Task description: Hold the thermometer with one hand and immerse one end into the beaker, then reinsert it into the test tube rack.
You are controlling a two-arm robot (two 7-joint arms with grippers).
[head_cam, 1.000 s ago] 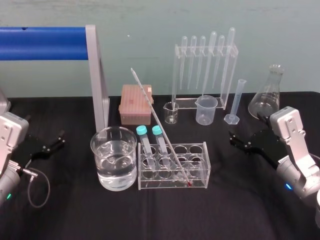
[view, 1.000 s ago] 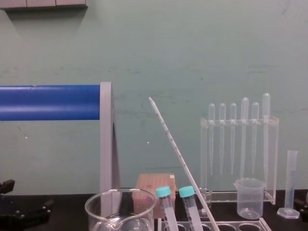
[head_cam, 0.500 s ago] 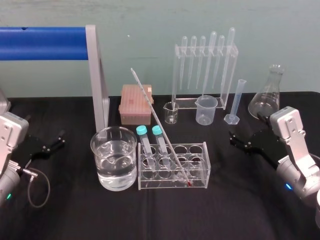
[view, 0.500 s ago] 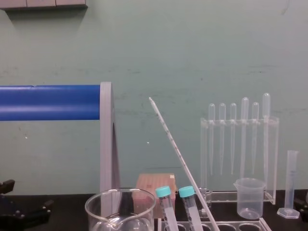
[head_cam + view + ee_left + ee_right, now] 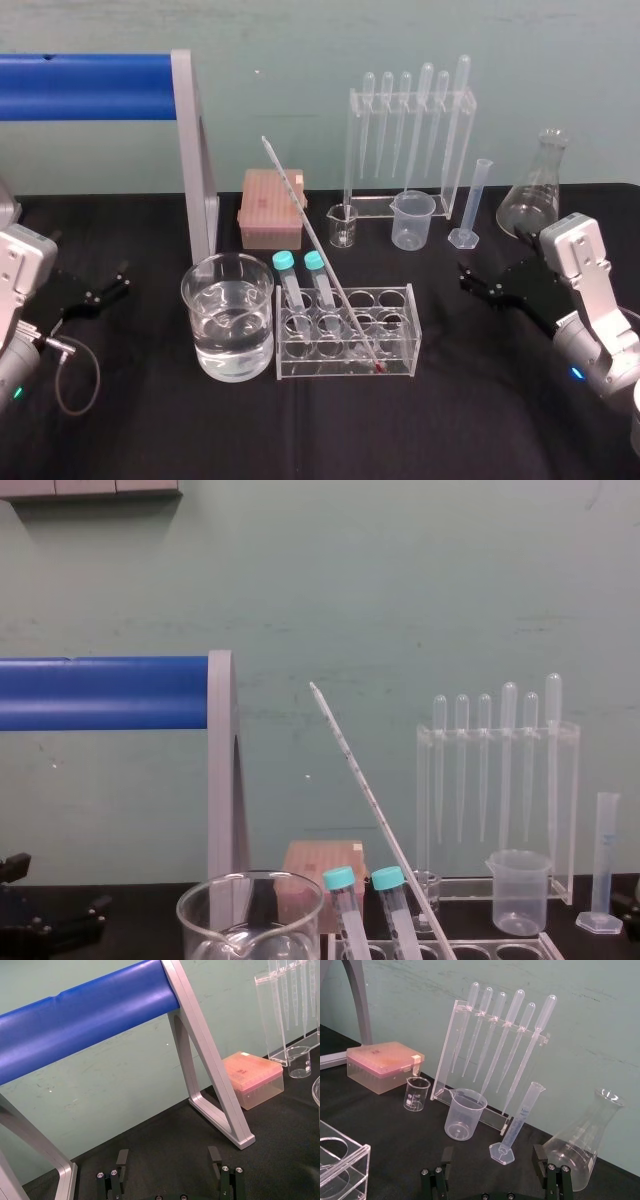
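- Black cloth-covered table (image 5: 470,400): the glassware is all laid out and nothing is lifted. I judge we're at step one, with the pickup not begun.
- Blue padded bar on a grey metal frame (image 5: 90,87): stands at the back left, behind the beaker. It's not a task item, but it could get in the way of a left-arm swing.
- Right black two-finger gripper on a silver wrist (image 5: 465,280): low over the cloth, to the right of the rack and apart from it. In the right wrist view its fingers (image 5: 538,1155) stand wide apart with nothing between them and touch nothing.
- Left black two-finger gripper (image 5: 122,277): low at the left edge, well apart from the beaker. In the left wrist view its fingers (image 5: 121,1157) are also spread wide, holding and touching nothing.
- Large wide clear glass beaker (image 5: 228,315): roughly half full of clear liquid, just to the left of the rack. I can't tell if they touch.
- Low clear test tube rack with round holes and two teal-capped tubes (image 5: 345,335): centre front.
- Long thin glass thermometer with a red tip (image 5: 318,245): seated in the rack, red tip down near the rack's front floor, stem tilted up and back toward the left.
- Next move, my call: the right gripper looks to have the cleaner line. Bring it onto the bare stem above the teal caps, match the tilt, close gently, then draw out along the stem's axis. Pulling straight up risks levering the glass against the hole.
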